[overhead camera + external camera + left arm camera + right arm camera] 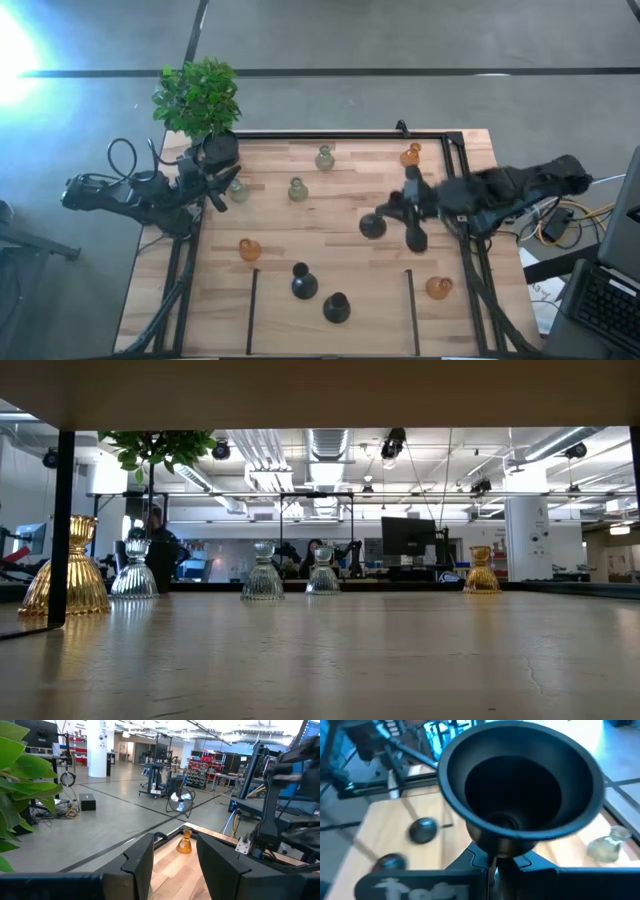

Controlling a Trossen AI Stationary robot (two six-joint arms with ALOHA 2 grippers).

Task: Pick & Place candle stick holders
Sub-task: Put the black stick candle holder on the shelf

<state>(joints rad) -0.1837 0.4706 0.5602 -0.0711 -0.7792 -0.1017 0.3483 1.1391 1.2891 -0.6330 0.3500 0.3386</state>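
Right gripper (492, 870) is over the right half of the table (330, 215), and its fingers are pressed together on the narrow neck of a black candle stick holder (520, 785). The right wrist view looks straight into that holder's flared cup, which sits just beyond the fingertips. From above, the same holder (373, 225) shows as a dark bulb at the tip of the right arm; whether it rests on the wood or is lifted I cannot tell from here.

Past the gripped holder, two more black ones (422, 830) lie further off on the boards, and a pale green-grey one (605, 845) sits off to the other side.

Left gripper (172, 865) waits at the table's left edge beside the potted plant (198, 100), its fingers (140, 860) standing partly apart with nothing between them. Straight ahead through that gap, well beyond the fingertips, an amber holder (184, 841) stands near the far corner.

Other amber (249, 249) and pale holders (297, 189) are scattered across the table.
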